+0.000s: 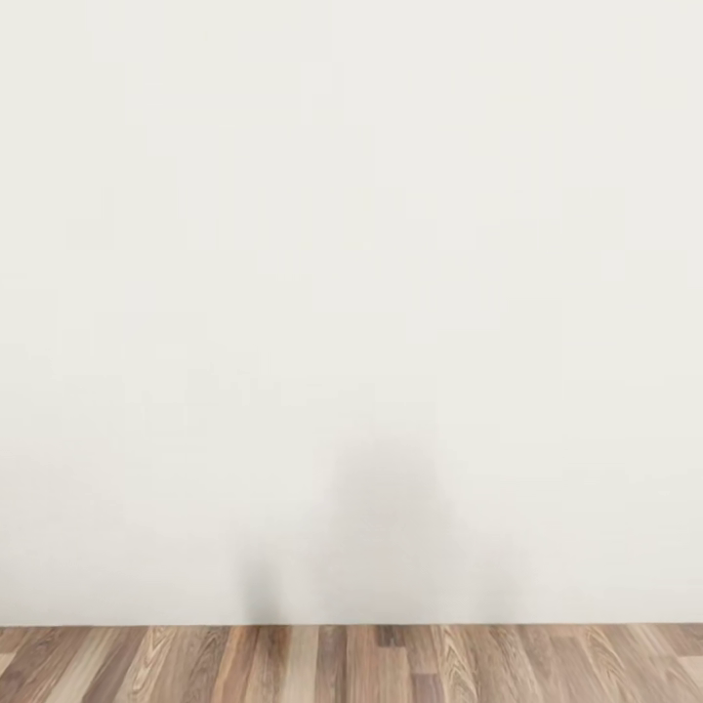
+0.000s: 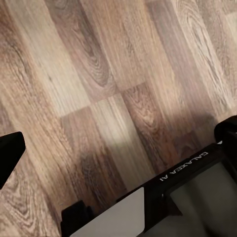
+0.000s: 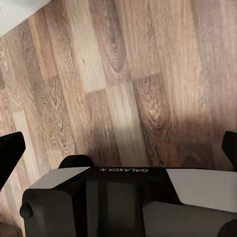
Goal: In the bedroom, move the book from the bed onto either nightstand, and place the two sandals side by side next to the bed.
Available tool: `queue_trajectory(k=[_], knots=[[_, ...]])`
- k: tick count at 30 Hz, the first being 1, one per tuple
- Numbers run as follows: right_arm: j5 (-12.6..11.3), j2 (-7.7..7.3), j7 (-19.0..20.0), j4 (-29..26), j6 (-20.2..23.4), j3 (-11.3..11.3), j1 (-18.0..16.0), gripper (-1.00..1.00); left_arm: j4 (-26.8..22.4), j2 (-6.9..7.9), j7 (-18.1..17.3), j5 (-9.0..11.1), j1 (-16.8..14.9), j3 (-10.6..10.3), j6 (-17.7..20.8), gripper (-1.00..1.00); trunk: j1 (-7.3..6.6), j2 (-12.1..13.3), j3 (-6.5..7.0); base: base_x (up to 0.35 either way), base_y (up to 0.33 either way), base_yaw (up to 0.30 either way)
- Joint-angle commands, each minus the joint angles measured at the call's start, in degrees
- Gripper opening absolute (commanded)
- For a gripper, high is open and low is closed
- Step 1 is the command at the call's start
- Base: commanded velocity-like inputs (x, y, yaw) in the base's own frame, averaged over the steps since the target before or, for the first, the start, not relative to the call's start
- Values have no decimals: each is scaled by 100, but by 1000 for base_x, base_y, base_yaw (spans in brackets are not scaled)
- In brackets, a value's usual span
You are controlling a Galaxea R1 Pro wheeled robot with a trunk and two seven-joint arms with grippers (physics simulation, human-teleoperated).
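none of the task looks begun: the robot faces a blank wall [image 1: 351, 293] with wood floor [image 1: 351, 664] at 6 o'clock; whether either claw is open, i cannot tell.

Robot base [image 3: 128, 197]: black frame with light grey panels, rounded corners, white "GALAXEA AI" lettering on the black band. Black fingertip [image 3: 10, 153] at left frame edge. Same base [image 2: 163, 197] lower right in left wrist view.
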Motion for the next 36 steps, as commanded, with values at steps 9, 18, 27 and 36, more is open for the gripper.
queue_trajectory(k=[9,18,27,36], knots=[[56,-4,11,9,9,-51,-6,100,2,1,6,-32,-4,-28,-47,100,3,-3,-6,331,0,0],[56,-4,11,9,9,-51,-6,100,2,3,6,-26,-4,-28,-47,100,3,-3,-6,245,0,-44],[56,-4,11,9,9,-51,-6,100,2,3,6,-24,-4,-28,-48,100,3,-3,-6,17,0,-156],[56,-4,11,9,9,-51,-6,100,2,1,6,-24,-4,-28,-48,100,3,-3,-6,0,0,-169]])
